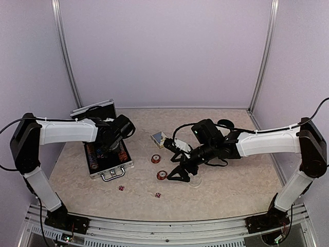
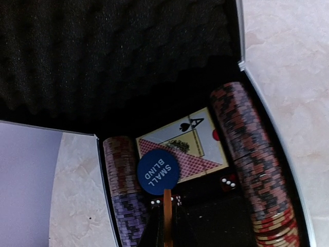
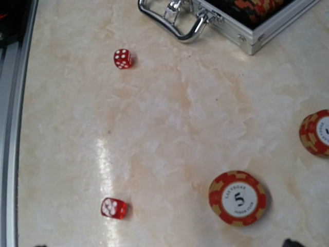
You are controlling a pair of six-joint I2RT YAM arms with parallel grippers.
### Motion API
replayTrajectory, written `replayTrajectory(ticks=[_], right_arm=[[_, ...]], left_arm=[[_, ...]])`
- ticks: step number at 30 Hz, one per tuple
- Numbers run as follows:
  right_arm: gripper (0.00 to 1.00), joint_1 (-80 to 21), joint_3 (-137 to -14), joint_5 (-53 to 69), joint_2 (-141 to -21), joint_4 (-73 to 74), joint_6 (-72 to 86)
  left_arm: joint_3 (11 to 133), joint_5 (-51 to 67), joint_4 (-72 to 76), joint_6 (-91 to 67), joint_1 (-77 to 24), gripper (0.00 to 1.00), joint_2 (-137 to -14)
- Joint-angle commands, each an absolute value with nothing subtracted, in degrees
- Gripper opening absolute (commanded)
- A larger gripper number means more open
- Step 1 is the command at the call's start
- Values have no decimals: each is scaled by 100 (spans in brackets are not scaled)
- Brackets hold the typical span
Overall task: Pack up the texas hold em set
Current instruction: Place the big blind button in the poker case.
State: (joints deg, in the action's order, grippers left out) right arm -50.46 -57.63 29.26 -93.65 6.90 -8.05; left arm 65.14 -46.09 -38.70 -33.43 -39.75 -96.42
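The silver briefcase lies open at the left, lid up. My left gripper hovers over it, shut on a thin orange piece seen edge-on. Below lie chip rows, a card box, a blue "SMALL BLIND" disc and a red die. My right gripper is open and empty above the table, over a "5" chip and a die. Another chip, a second die and a card box lie loose.
A clear disc lies just right of the right gripper. A dark cup stands behind the right arm. The briefcase handle points toward the near edge. Walls close in the back and sides; a metal rail runs along the front.
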Motion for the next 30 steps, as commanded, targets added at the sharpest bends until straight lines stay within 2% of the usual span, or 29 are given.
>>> replayTrajectory(ticks=[1,10,19,22,30], right_arm=[[99,-4992,-5756,3014,-9461,642,-830],[99,-4997,-5753,3043,-9465,650,-835],[99,-4997,-5757,3033,-9472,672,-844],[99,-4993,-5757,3036,-9490,668,-843],[99,-5000,-5760,3032,-9492,692,-843]], left_arm=[[6701,-5327,-4402,-3425,-3968,0,-10137],[7129,-5695,-4556,-3394,-3764,1,-11095],[7140,-5746,-4334,-3121,-3355,4,-11371],[7117,-5713,-4211,-3043,-3282,8,-11398],[7145,-5593,-3984,-2918,-3234,26,-11350]])
